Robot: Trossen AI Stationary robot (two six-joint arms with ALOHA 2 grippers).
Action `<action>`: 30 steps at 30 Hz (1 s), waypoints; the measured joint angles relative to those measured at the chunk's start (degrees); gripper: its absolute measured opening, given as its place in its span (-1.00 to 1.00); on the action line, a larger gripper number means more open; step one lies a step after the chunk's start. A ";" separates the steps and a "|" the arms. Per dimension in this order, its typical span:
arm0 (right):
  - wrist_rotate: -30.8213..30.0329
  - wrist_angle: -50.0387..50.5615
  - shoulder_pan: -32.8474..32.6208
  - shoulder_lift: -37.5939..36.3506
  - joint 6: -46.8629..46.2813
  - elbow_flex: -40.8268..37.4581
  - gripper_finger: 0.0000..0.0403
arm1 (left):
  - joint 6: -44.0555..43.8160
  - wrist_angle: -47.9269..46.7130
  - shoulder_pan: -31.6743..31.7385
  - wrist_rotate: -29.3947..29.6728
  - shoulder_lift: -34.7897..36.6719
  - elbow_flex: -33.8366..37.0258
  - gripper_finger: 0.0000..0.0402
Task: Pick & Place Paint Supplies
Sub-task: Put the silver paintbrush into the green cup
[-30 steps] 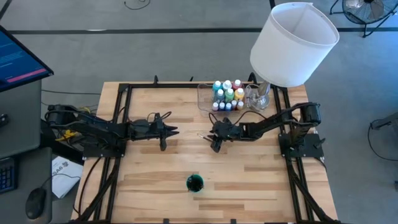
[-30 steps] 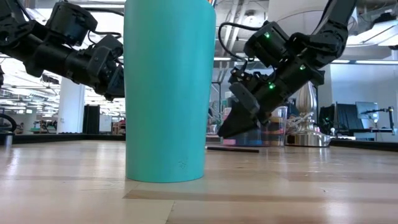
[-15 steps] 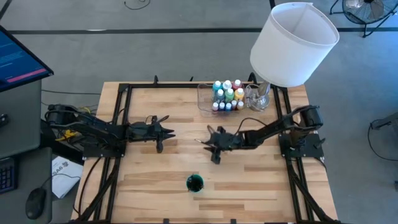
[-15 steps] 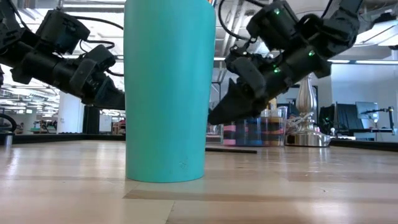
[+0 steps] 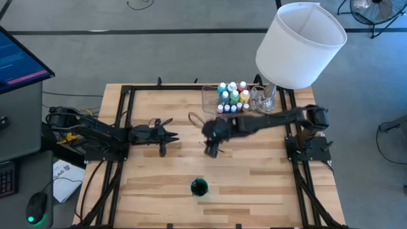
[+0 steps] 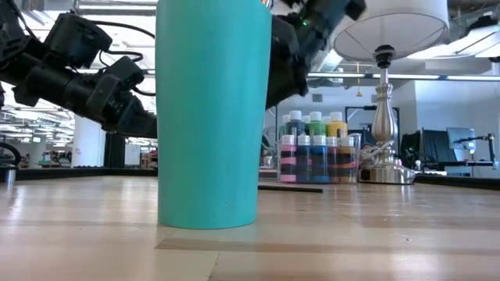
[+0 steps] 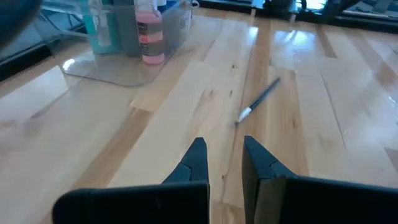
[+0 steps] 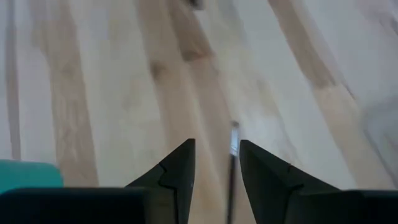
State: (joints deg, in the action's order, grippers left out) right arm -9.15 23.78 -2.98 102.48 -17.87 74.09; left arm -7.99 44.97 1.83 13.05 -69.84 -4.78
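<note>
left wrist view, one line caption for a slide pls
Left gripper shut above the wooden table, a dark-handled brush lying ahead, pink paint bottle in the clear tray beyond.

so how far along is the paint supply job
Done: the paint bottles stand packed in the clear tray. In hand: nothing is gripped; the right gripper hangs above a brush with its fingers apart. Left: that brush lies loose on the table and likely needs picking. The left gripper waits shut nearby.
</note>
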 joint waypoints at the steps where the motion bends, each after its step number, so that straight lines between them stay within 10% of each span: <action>1: 1.90 3.28 1.17 0.00 -0.17 1.96 -0.41 | 0.00 -0.02 0.00 -0.63 0.00 0.19 -1.00; 15: 15.58 19.98 9.88 3.32 -3.15 12.36 -0.41 | -8.98 -6.87 0.12 -3.17 0.07 4.49 -1.00; 26: 13.33 61.27 7.08 35.21 13.90 59.90 -0.41 | -8.90 -8.39 -1.29 -3.46 0.26 4.49 -1.00; 30: 13.88 60.49 7.17 35.89 17.24 56.71 -0.41 | -8.98 -10.37 -1.82 -4.02 0.25 4.44 -1.00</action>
State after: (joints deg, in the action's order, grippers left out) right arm 4.73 84.27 4.19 138.37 -0.63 130.80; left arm -16.97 34.60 0.01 9.03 -69.60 -0.34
